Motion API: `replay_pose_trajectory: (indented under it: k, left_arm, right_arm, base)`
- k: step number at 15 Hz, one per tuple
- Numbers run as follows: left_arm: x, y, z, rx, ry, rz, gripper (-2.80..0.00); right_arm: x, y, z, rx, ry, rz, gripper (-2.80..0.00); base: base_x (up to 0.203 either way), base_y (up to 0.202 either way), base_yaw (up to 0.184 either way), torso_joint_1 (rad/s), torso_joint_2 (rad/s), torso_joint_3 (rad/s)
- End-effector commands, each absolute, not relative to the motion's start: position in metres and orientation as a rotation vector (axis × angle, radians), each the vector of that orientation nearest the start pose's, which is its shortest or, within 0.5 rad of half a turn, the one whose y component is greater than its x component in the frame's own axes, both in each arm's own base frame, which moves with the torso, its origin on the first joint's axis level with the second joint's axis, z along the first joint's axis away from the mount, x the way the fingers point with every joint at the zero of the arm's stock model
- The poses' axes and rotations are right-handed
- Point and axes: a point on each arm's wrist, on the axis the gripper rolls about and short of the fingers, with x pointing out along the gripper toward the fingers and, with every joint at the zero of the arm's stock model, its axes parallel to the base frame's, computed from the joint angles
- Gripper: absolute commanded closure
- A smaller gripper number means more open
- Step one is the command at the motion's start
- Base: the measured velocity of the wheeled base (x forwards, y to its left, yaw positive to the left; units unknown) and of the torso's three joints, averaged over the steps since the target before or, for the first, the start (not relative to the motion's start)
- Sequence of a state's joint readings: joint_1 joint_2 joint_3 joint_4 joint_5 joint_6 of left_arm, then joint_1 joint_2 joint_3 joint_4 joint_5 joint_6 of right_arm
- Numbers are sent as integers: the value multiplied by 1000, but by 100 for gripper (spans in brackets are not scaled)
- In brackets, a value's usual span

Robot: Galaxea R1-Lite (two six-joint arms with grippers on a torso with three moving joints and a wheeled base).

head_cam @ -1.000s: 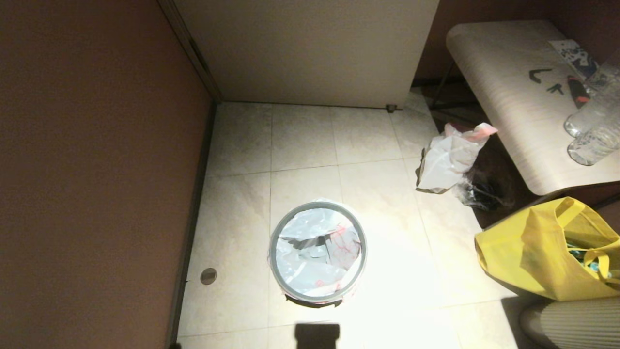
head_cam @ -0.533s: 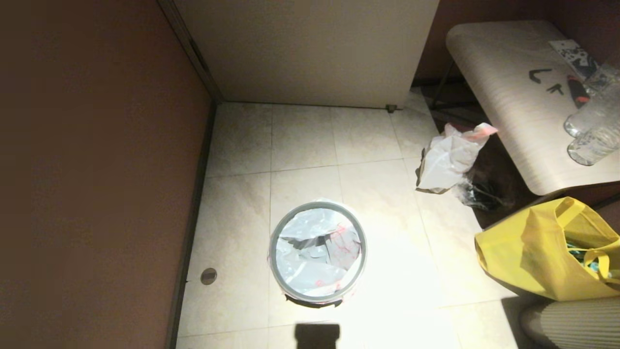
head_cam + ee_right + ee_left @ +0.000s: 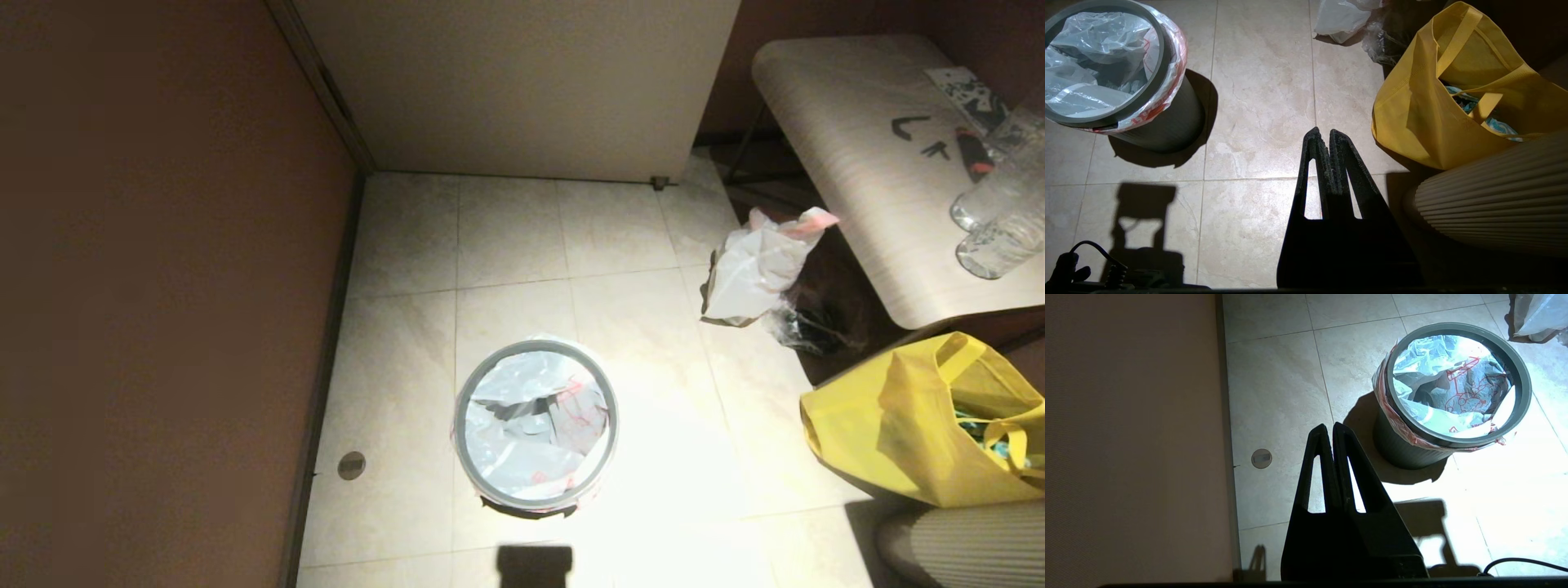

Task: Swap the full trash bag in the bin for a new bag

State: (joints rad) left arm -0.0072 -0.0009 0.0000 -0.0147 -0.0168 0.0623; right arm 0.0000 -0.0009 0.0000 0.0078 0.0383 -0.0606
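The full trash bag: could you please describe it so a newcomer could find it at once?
Start at the pale table on the right. On the floor by its near-left corner lies the full trash bag, crumpled. Unlike the yellow tote nearby, it is whitish with a pink-red top edge.

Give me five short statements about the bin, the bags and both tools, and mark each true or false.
1. The new bag lines the bin. True.
2. The full trash bag sits inside the bin. False: it lies on the floor by the table.
3. The left tool is shut. True.
4. The right tool grips the yellow tote. False: it is shut on nothing, above bare floor.
5. The bin lies tipped over. False: it stands upright.
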Motion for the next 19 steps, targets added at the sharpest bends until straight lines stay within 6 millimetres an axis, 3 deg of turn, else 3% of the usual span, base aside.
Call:
replay_pose_trajectory:
  k: [1, 19]
  left_arm:
    - [-22, 0, 74, 63, -2, -24, 0]
    - [-22, 0, 74, 63, -2, -23, 0]
  right_arm:
    - [-23, 1, 75, -63, 8, 40, 0]
    - [-23, 1, 75, -55, 8, 39, 0]
  base:
    - [0, 0, 0, 0, 0, 0]
    - [0, 0, 0, 0, 0, 0]
